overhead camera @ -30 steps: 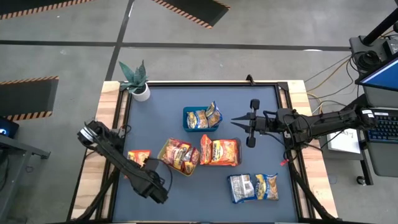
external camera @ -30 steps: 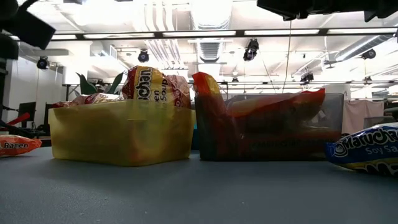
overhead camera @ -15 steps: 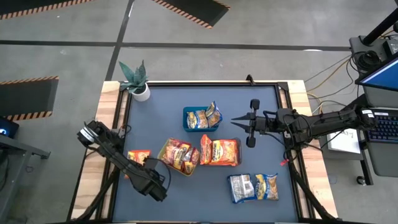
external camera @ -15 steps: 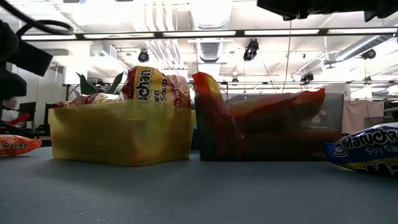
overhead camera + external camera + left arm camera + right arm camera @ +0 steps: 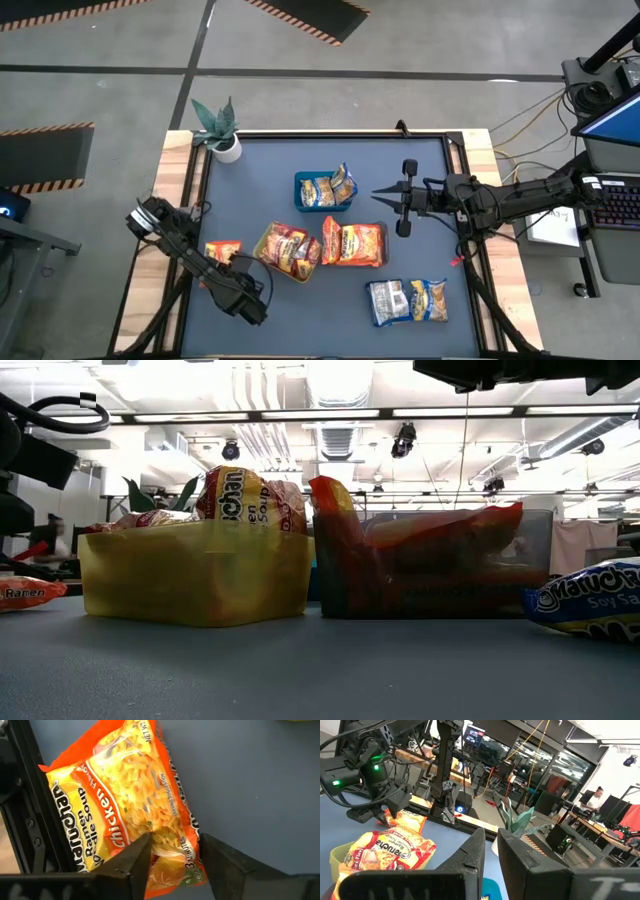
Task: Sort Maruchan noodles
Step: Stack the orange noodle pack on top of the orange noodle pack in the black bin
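Observation:
An orange Maruchan packet [image 5: 222, 252] [image 5: 130, 805] lies flat on the blue-grey table near its left edge, also low at the left in the low view [image 5: 25, 593]. My left gripper [image 5: 172, 852] [image 5: 228, 265] stands over it, pointing steeply down, open, with the packet's end between its fingers. My right gripper [image 5: 385, 197] [image 5: 492, 847] hangs shut above the table, right of the blue tray, with nothing in it. More packets fill a blue tray [image 5: 300, 180], a yellow-green tray [image 5: 195, 575] and a black tray [image 5: 440, 565]. My left gripper comes at the orange packet slanting from above. One fingertip [image 5: 142, 851] stands over the packet's printed face near its short end [image 5: 170, 855], the other [image 5: 210, 852] at its long edge. The packet lies flat on the table. Whether the fingers touch it, I cannot tell.
Two blue-and-yellow packets [image 5: 407, 300] lie loose at the near right. A potted plant [image 5: 218, 130] stands at the far left corner. A raised dark frame [image 5: 30, 820] borders the table just beside the orange packet.
My left gripper has come down toward the orange packet at the table's left; in the low view the arm sinks at the left edge. The packet and my right arm have kept still.

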`<state>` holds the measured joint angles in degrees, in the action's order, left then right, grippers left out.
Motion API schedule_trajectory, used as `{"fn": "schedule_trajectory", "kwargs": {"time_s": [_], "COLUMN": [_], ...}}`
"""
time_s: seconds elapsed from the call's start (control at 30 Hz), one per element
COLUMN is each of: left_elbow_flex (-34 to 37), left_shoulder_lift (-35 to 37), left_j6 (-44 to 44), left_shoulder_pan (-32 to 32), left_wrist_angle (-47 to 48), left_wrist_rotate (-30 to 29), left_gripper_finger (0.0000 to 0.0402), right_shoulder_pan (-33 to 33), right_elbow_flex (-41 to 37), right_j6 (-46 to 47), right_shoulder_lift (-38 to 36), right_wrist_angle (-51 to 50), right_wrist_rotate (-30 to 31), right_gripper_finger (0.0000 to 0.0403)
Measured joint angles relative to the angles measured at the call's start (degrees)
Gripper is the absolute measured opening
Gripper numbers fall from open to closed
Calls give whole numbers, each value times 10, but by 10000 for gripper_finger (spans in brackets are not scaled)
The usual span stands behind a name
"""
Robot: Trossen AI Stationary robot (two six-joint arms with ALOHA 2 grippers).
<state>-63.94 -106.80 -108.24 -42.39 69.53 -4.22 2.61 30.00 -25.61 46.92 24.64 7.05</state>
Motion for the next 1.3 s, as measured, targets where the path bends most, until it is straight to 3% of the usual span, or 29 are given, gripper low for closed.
{"fn": "schedule_trajectory", "kwargs": {"time_s": [0.37, 0.57, 0.87, 1.07, 1.3], "left_elbow_flex": [-25, -74, -115, -106, -105], "left_shoulder_lift": [4, 7, 8, 9, 17], "left_j6": [23, 144, 435, 421, 446], "left_shoulder_pan": [-2, -4, -17, -15, -16], "left_wrist_angle": [7, 7, -276, -264, -252], "left_wrist_rotate": [26, 18, -8, -38, -27], "left_gripper_finger": [42, 2, 1, 12, 69], "right_shoulder_pan": [0, 0, 0, 0, 0], "right_elbow_flex": [0, 0, 0, 0, 0], "right_j6": [0, -1, 0, 0, 0], "right_shoulder_lift": [0, 0, 0, 0, 0], "right_wrist_angle": [0, 0, 1, 0, 0], "right_wrist_rotate": [0, 0, 0, 0, 0], "right_gripper_finger": [43, 43, 43, 43, 43]}}
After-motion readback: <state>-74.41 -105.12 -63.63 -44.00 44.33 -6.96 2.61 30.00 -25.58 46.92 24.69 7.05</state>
